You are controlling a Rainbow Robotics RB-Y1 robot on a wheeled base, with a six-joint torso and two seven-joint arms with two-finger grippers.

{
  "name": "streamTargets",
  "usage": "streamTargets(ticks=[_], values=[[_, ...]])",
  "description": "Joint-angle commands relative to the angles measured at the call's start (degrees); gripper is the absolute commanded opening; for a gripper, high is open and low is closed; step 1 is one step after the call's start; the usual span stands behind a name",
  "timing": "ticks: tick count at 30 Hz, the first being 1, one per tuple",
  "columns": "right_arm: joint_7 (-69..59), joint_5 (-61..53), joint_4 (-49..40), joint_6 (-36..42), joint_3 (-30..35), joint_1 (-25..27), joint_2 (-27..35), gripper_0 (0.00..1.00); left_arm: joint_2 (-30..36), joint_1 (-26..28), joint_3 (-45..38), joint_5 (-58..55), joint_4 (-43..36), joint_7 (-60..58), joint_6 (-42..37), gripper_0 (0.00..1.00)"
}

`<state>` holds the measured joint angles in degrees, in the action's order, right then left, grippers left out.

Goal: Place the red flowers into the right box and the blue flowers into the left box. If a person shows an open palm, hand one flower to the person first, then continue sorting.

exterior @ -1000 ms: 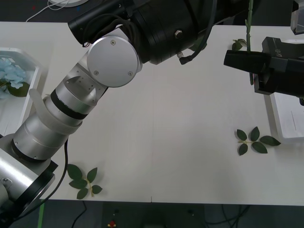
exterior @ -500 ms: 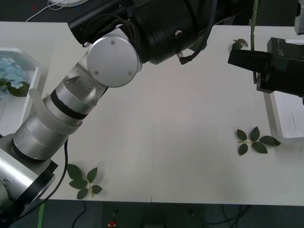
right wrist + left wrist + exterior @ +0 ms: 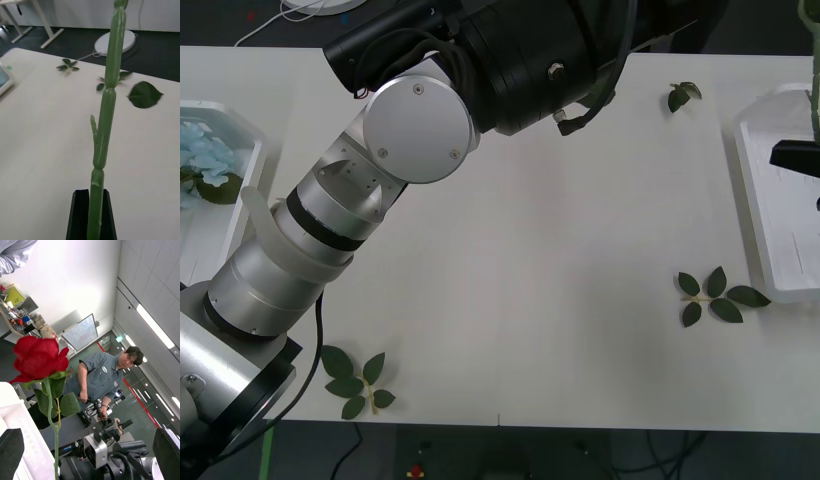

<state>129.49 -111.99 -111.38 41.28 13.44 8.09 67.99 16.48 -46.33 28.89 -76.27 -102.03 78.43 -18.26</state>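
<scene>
- I'm looking down on a white counter [image 3: 530,250], with loose leaf sprigs [image 3: 717,297] lying on it and a dark floor with a white round base beyond its far edge.
- The right gripper [image 3: 91,210] has its black fingers clamped on the green stem of a red rose [image 3: 39,358]. In the front view the gripper sits at the right edge, over the right box [image 3: 770,215].
- The stem's long axis runs straight up out of the gripper, so the bloom rides high above the box; the left wrist view catches the bloom against the far wall, with the white box below it.
- The left gripper [image 3: 90,450] is raised high with its fingers spread wide and nothing between them; its arm crosses the left half of the counter.
- The blue flowers [image 3: 202,150] lie in the left box [image 3: 240,215], well apart from the rose.
- My read: the right arm does the next move, tipping or lowering the stem so that it lies inside the rim.
</scene>
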Motion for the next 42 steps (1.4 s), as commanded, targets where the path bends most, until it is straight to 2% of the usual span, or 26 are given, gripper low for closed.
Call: streamTargets(ticks=[1,8,14,20,27,31,36,42], values=[[-6.53,7.93,5.82,2.84,3.35,0.52,2.67,0.00,1.36,-3.24,0.73,-0.55,-0.89,2.96,0.85,1.00],[-12.60,21.20,13.64,3.81,3.26,0.35,2.94,0.00,1.36,-3.24,0.73,-0.55,-0.89,2.96,0.85,1.00],[-18.13,32.01,20.32,8.64,3.00,-1.85,3.03,0.00,1.36,-3.24,0.73,-0.55,-0.89,2.96,0.85,1.00],[-22.62,41.42,27.70,10.05,-2.10,-7.65,2.76,0.00,1.36,-3.24,0.73,-0.55,-0.89,2.96,0.85,1.00],[-22.79,47.83,36.93,7.24,-9.84,-16.35,1.36,0.00,1.36,-3.24,0.73,-0.55,-0.89,2.96,0.85,1.00],[-22.62,51.44,40.71,4.69,-13.18,-19.43,0.13,0.00,1.36,-3.24,0.73,-0.55,-0.89,2.96,0.85,1.00],[-23.23,58.03,43.88,-0.41,-16.69,-21.45,-1.37,0.00,1.36,-3.24,0.73,-0.55,-0.89,2.96,0.85,1.00],[-23.32,61.46,43.96,-1.20,-16.69,-21.28,-2.33,0.00,1.36,-3.24,0.73,-0.55,-0.89,2.96,0.85,1.00]])
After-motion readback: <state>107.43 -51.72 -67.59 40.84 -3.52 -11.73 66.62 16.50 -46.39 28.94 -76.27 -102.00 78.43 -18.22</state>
